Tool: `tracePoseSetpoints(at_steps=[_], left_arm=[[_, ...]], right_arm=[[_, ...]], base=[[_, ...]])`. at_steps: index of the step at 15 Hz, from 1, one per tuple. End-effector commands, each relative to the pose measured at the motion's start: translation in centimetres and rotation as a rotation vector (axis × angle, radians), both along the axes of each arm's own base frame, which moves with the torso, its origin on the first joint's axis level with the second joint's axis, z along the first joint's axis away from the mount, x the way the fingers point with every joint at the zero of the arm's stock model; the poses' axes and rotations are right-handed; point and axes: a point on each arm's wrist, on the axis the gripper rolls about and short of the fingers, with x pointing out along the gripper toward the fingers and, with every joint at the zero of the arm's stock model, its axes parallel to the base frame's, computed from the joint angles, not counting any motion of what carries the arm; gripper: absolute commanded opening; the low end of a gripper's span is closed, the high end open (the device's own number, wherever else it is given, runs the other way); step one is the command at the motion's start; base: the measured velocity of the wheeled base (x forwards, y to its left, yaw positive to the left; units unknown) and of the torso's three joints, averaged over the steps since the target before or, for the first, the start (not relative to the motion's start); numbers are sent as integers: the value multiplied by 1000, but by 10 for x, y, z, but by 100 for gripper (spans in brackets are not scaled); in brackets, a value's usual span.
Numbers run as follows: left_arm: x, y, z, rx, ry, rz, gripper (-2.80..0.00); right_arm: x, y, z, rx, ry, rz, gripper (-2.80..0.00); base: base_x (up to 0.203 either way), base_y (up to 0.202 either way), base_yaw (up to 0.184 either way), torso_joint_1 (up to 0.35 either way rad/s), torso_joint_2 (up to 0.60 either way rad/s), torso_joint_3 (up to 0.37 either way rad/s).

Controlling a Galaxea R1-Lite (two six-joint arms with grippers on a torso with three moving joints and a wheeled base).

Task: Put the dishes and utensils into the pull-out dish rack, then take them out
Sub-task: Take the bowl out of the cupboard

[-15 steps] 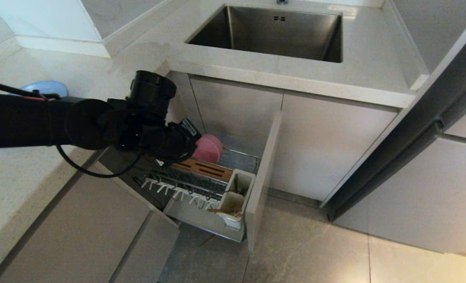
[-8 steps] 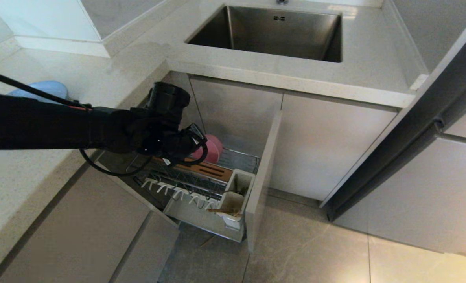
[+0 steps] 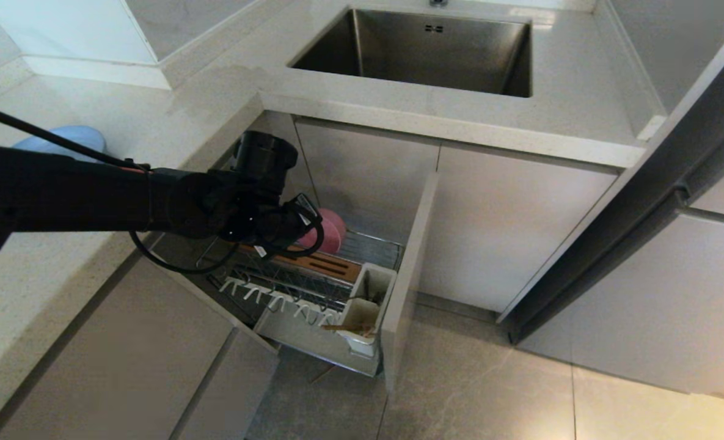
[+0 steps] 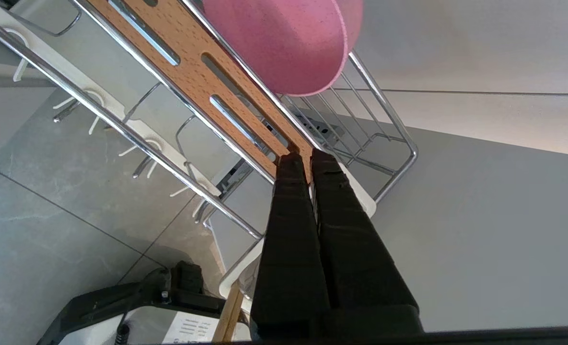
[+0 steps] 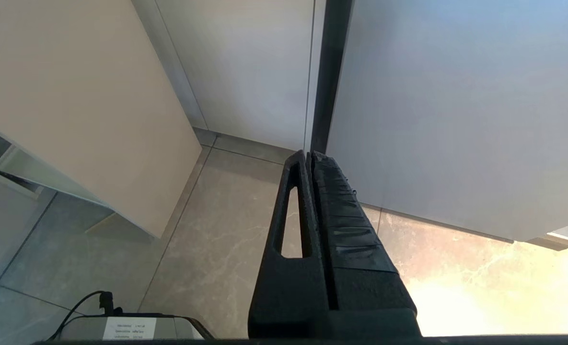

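1. The left gripper (image 4: 303, 158) is seen pressed together and holding nothing, its tips poised over the end of the brown wooden strip (image 4: 202, 72) of the pull-out dish rack (image 3: 371, 241)
2. The pink bowl (image 4: 284, 43) is found standing on edge in the rack, resting against the wooden strip and the chrome wires, just beyond the gripper tips along the strip's length
3. The bowl's rim is judged to be the nearest graspable edge; the jaws would have to be spread before it could be taken
4. The light-blue plate (image 3: 62, 137) is seen on the counter behind the left arm, well apart from the rack
5. Wooden chopsticks (image 3: 349, 330) are seen in the white utensil cup (image 3: 371, 287) at the rack's front
6. The right gripper (image 5: 310, 155) is seen closed and empty, hanging over the floor, far from the rack; the left arm is plainly the nearer one
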Motion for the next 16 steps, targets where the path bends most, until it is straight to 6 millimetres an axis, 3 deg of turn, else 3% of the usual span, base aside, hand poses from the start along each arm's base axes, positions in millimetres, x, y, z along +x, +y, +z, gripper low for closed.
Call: tracePoseSetpoints(at_steps=[1,5,6,11,16], left_arm=[[0,0,0,-3,0,5,-280],[0,0,0,-2,2,5,-280],[0,0,-1,-1,3,4,0],[9,-4,-6,-4,4,7,0],[44,-16,-20,-10,-14,12,0]], right_arm=[[1,0,-2,0,7,1,-280],[1,0,-2,0,7,1,-280],[1,0,-2,0,8,1,-280],[1,0,-2,0,8,1,-280],[1,0,-2,0,8,1,-280]], base=[[0,0,0,0,0,0],[0,0,0,0,0,0],[0,0,0,0,0,0],[0,0,0,0,0,0],[0,0,0,0,0,0]])
